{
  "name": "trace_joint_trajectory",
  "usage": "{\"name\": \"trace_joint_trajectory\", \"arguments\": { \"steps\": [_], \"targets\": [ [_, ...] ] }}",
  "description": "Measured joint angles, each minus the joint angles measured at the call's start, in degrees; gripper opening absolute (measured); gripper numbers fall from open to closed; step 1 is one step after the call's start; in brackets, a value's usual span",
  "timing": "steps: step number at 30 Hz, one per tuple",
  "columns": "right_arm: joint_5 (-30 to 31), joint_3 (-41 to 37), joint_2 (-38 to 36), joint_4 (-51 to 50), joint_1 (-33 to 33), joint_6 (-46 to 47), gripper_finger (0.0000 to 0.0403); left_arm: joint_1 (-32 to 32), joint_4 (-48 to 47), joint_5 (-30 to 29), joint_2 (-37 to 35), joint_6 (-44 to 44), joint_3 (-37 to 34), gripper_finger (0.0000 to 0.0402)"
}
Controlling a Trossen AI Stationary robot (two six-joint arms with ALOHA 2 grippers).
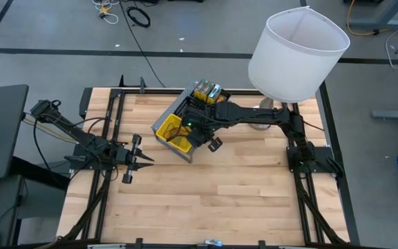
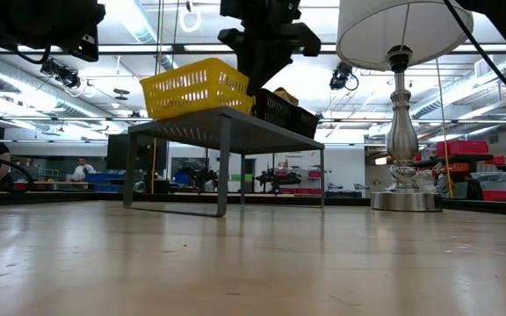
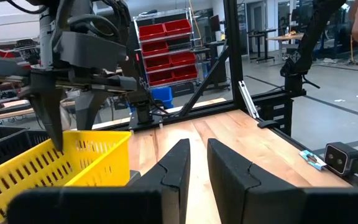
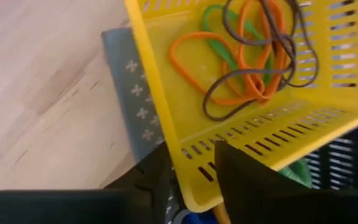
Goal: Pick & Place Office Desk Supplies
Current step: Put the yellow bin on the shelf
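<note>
A yellow plastic basket (image 1: 170, 130) stands on a grey metal stand (image 2: 227, 132) at the table's far middle. Orange, green and dark rubber-band loops (image 4: 247, 56) lie loose on the basket's floor. Behind it on the stand sit black mesh trays (image 2: 284, 110) holding yellow-green crayon boxes (image 1: 206, 90). My right gripper (image 4: 194, 152) hangs open over the basket's rim, pointing steeply down, with nothing between its fingers. My left gripper (image 3: 197, 158) waits level above the table's left side, with a narrow, empty gap between its fingers.
A big lamp with a white shade (image 1: 296, 52) stands at the far right, its metal base (image 2: 402, 197) on the table. Bare wood fills the near half of the table (image 1: 220, 200). A black frame runs along the table's edges.
</note>
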Motion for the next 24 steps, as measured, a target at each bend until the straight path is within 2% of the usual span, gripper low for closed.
{"name": "trace_joint_trajectory", "arguments": {
  "steps": [8,24],
  "targets": [
    [1.57,0.00,0.00,4.19,1.77,0.50,0.0177,-0.02,0.00,0.00,0.00,-0.02,0.00,0.0062],
    [3.06,0.00,0.00,-0.99,1.74,5.74,0.0180,-0.02,0.00,0.00,0.00,-0.11,0.00,0.0062]
  ]
}}
